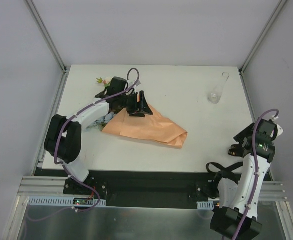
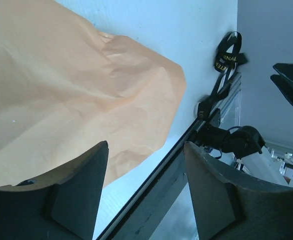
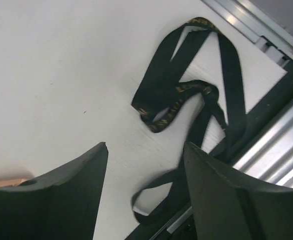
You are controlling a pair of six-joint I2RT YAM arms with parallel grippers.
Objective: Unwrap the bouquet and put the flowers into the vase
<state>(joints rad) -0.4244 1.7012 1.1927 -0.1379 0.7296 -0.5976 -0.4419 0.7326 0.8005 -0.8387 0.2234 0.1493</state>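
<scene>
Peach-paper bouquet [image 1: 146, 127] lies diagonally on the white table [image 1: 186, 85], left of centre, with the flowers [image 1: 104, 80] pointing far-left. Left gripper [image 1: 141, 106] is over it, fingers apart and empty. Right gripper [image 3: 145, 150] is spread above a loose black ribbon [image 3: 156, 80]. Vase [image 1: 218, 91] is far right.

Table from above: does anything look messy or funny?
Yes. The black ribbon lies in a loose tangle at the near right edge of the table, trailing over it. It looks dropped there, a short way from the orange paper.
</scene>
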